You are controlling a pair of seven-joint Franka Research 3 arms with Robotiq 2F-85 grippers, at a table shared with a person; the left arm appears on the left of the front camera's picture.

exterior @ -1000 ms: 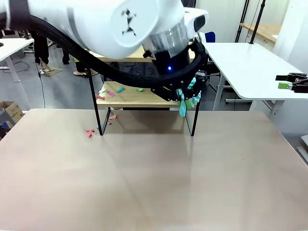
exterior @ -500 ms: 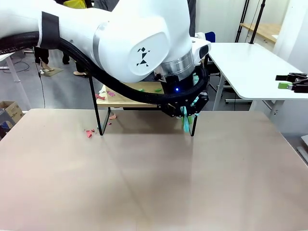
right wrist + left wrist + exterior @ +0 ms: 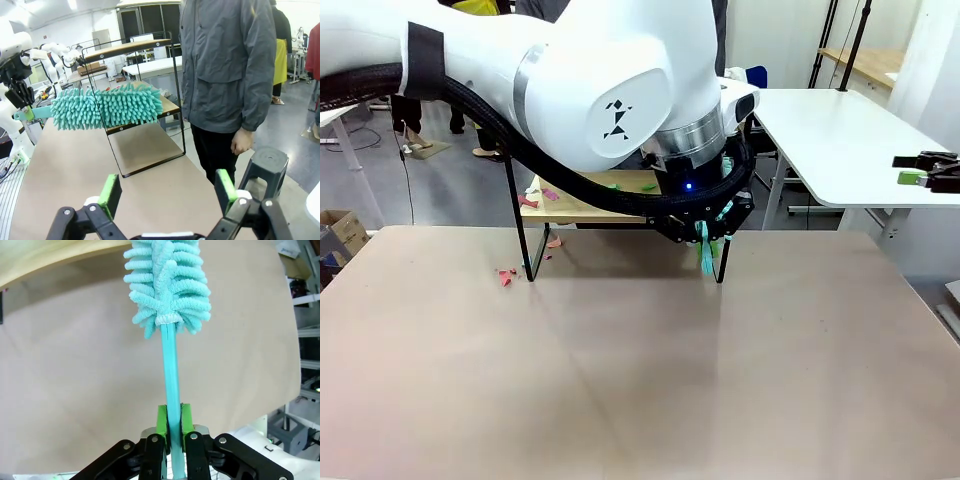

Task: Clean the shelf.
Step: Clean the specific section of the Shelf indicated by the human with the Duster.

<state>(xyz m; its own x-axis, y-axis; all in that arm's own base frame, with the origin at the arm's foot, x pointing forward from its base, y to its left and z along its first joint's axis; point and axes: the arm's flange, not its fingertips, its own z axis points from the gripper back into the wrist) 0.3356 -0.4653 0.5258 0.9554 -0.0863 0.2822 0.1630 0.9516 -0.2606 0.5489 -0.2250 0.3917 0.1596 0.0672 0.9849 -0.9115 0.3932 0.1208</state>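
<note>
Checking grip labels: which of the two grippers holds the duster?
The left gripper, shut on the handle of the teal duster; the right gripper stands open and empty.

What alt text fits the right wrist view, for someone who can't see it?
A fluffy teal duster, clamped by its handle in the left fingers, lies across the lower board of the shelf. A person in a grey jacket stands beside the shelf, and the right fingers rise open from the bottom edge.
</note>
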